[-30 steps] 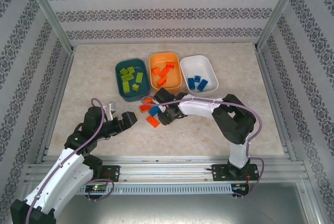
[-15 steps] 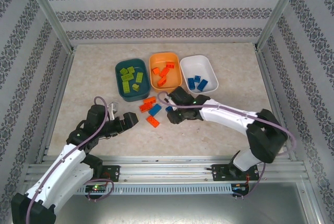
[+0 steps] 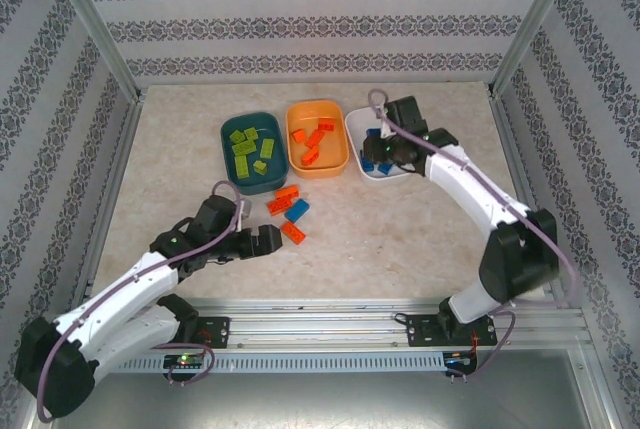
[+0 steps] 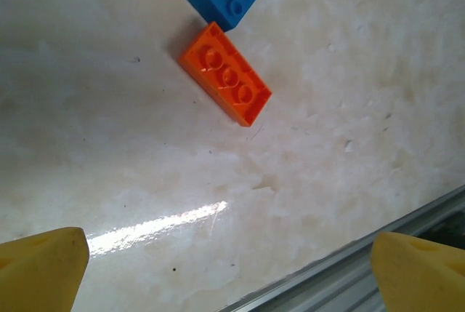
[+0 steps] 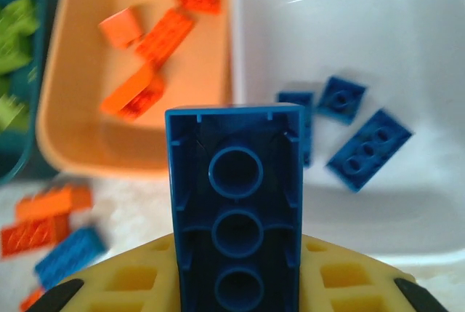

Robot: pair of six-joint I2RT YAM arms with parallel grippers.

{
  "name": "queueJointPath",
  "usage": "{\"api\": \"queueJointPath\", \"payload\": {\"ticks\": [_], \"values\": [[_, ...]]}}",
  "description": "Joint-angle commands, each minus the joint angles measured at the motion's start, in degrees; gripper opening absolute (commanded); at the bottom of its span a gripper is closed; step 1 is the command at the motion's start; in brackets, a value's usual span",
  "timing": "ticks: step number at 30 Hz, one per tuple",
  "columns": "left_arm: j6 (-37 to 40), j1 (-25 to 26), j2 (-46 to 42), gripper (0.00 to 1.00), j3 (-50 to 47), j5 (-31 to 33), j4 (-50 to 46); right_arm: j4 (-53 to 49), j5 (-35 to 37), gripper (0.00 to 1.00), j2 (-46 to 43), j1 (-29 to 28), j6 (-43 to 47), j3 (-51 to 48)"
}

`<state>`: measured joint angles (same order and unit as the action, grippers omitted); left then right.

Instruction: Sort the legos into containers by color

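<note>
right end effector (image 3: 384, 154) is pinching a blue brick (image 5: 236, 203) over the white tub (image 5: 407, 50). left end effector (image 4: 231, 268) is spread wide, hovering near an orange brick (image 4: 225, 73) on the desk (image 4: 363, 108).

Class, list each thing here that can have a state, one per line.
Left gripper: open, empty.
Right gripper: shut on blue brick, over white tub.
Teal tub: holds green bricks.
Orange tub: holds orange bricks.
White tub: holds blue bricks.
Loose bricks: unsorted on table.
</note>
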<state>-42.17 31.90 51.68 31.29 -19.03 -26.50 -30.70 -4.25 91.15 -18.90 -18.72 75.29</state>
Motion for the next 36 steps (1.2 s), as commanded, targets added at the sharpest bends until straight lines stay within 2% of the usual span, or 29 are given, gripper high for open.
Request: {"api": "queueJointPath", "payload": {"ticks": [1, 4, 12, 18, 23, 29, 33, 36], "values": [[2.68, 3.42, 2.89, 1.00, 2.19, 5.63, -1.82, -0.65, -4.19, 0.28, 7.59, 4.24, -4.30, 4.98], [2.35, 4.32, 4.38, 1.00, 1.89, 5.55, -1.22, -0.83, -5.79, 0.28, 14.67, 6.40, -5.24, 11.15], [1.65, 4.33, 0.78, 1.00, 0.94, 6.76, -2.78, -0.18, -6.95, 0.30, 29.25, 7.96, -7.26, 22.01], [2.23, 4.32, -0.93, 1.00, 1.14, 7.92, -5.04, -0.27, -8.66, 0.37, 33.62, 8.12, -8.35, 25.42], [2.11, 4.22, -1.80, 1.00, 1.05, 8.80, -4.83, -0.61, -8.48, 0.53, 29.84, 8.11, -7.33, 24.24], [2.72, 4.14, -1.39, 1.00, 2.40, 8.84, -5.17, -3.19, -5.85, 0.58, 18.90, 7.54, -5.25, 20.16], [2.73, 3.46, -3.09, 1.00, 2.82, 9.75, -5.76, -3.60, -4.37, 0.60, 7.73, 3.54, -3.89, 12.19], [2.67, 2.28, -5.50, 1.00, 2.70, 10.06, -6.08, -3.57, -4.80, 0.68, 1.05, -1.98, -3.78, 4.65]]}}
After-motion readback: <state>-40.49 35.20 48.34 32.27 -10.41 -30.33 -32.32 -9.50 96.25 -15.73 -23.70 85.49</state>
